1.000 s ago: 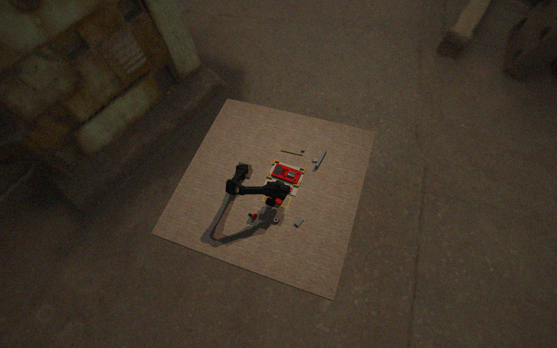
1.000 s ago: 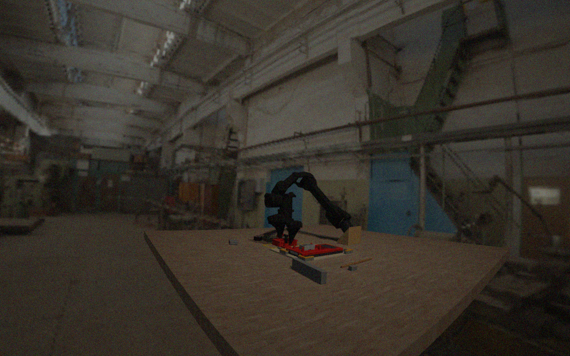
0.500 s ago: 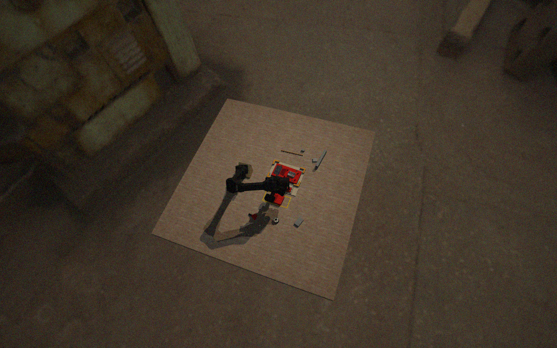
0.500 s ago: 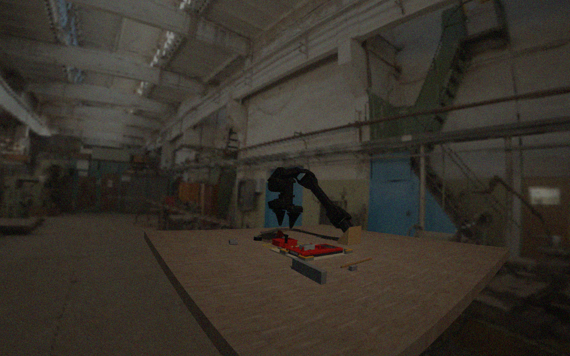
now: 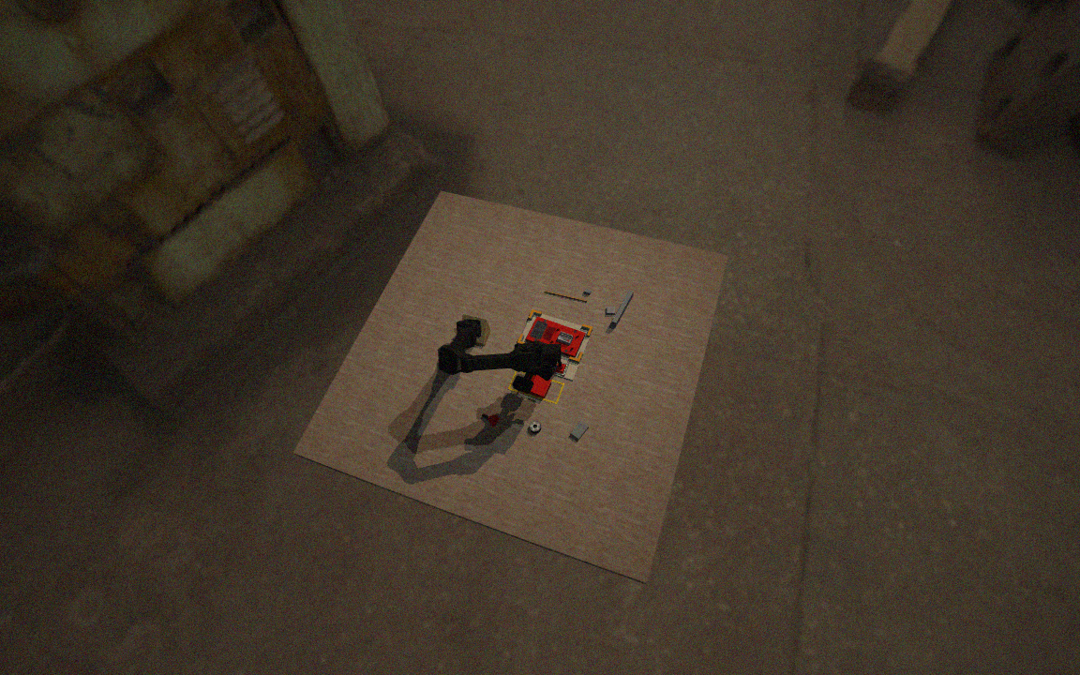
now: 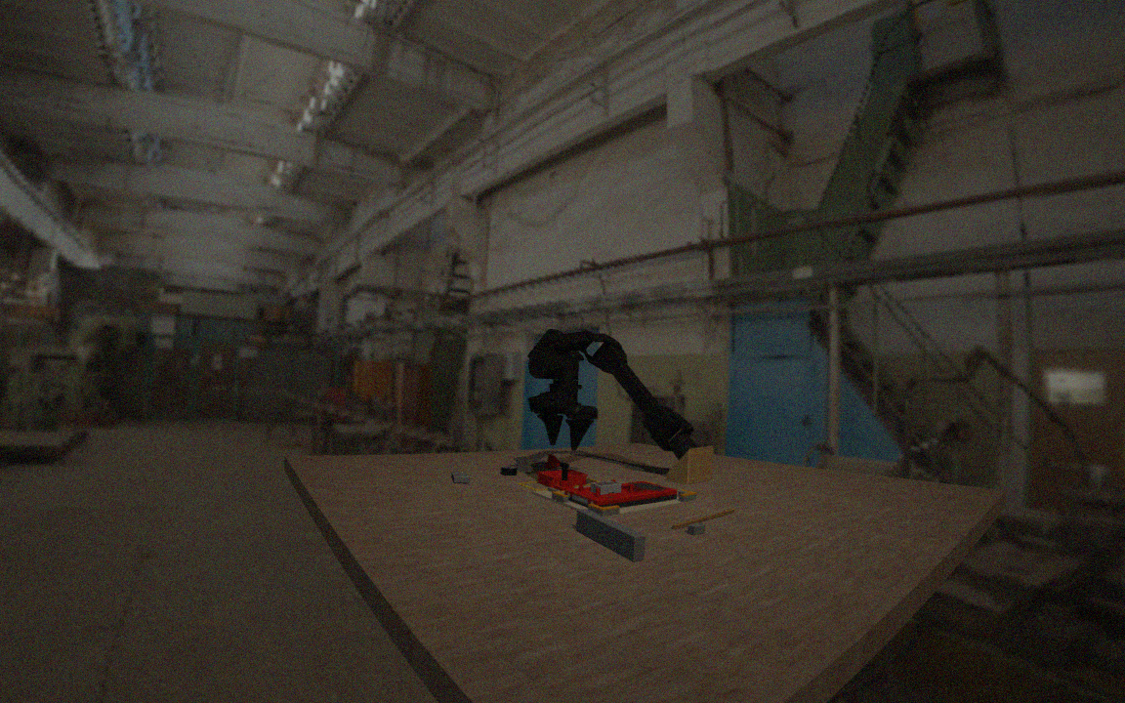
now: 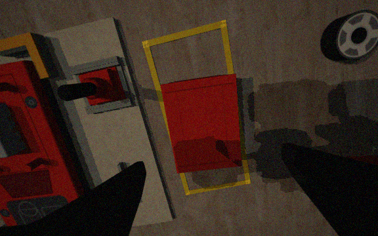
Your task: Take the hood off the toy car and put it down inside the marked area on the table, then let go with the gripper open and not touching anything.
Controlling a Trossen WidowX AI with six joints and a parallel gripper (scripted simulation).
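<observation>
The red hood lies flat on the table inside the yellow marked rectangle, filling its lower part. Its right edge reaches the yellow line. My gripper is open. It hangs above the hood, with its two dark fingertips spread to either side and clear of it. The red toy car sits on its white base plate just to the left of the rectangle, with yellow corner brackets around it.
A loose wheel lies beyond the rectangle. A small grey block, a long grey bar, a thin stick and a small red piece lie on the table around the car.
</observation>
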